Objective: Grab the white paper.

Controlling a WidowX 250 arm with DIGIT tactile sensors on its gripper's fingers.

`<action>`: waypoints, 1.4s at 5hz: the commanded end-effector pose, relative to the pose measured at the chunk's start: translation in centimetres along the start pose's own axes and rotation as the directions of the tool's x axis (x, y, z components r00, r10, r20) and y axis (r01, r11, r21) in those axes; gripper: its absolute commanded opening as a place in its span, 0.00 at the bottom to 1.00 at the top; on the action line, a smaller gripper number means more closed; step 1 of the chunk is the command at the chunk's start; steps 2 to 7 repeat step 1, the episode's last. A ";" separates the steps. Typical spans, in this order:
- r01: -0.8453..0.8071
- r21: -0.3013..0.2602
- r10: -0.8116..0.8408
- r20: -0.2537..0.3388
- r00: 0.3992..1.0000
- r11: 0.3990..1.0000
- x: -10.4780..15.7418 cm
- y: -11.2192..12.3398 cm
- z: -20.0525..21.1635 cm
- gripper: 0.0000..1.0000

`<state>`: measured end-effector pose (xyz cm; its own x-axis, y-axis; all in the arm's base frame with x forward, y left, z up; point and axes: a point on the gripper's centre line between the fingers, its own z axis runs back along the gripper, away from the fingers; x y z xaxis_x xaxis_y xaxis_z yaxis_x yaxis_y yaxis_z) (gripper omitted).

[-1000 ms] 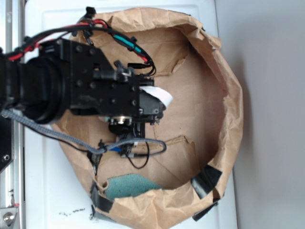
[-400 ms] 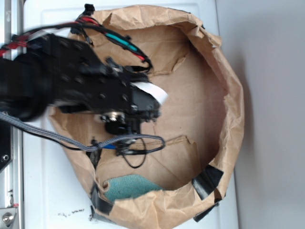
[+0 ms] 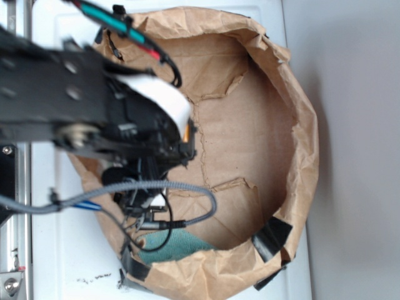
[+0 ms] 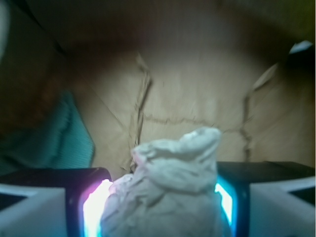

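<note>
Gripper (image 4: 160,207) clamped on the white paper (image 4: 165,190), held between both pads above the floor of the brown paper bag (image 3: 250,144). Best kept squeezed firmly and raised straight, clear of the bag wall and the teal cloth (image 4: 54,138) at left.

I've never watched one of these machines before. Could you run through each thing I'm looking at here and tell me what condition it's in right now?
white paper: crumpled, held between the gripper's fingers, above the bag floor.
gripper: shut on the white paper.
brown paper bag: open, rim rolled down, floor torn and creased.
teal cloth: lying in the bag by its wall, untouched.
</note>
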<state>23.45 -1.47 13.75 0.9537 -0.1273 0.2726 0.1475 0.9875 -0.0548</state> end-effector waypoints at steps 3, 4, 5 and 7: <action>0.048 0.045 -0.048 -0.013 0.999 0.998 1.0 0.4 1.9 0.19; 0.048 0.045 -0.048 -0.013 0.999 0.998 1.0 0.4 1.9 0.19; 0.048 0.045 -0.048 -0.013 0.999 0.998 1.0 0.4 1.9 0.19; 0.048 0.045 -0.048 -0.013 0.999 0.998 1.0 0.4 1.9 0.19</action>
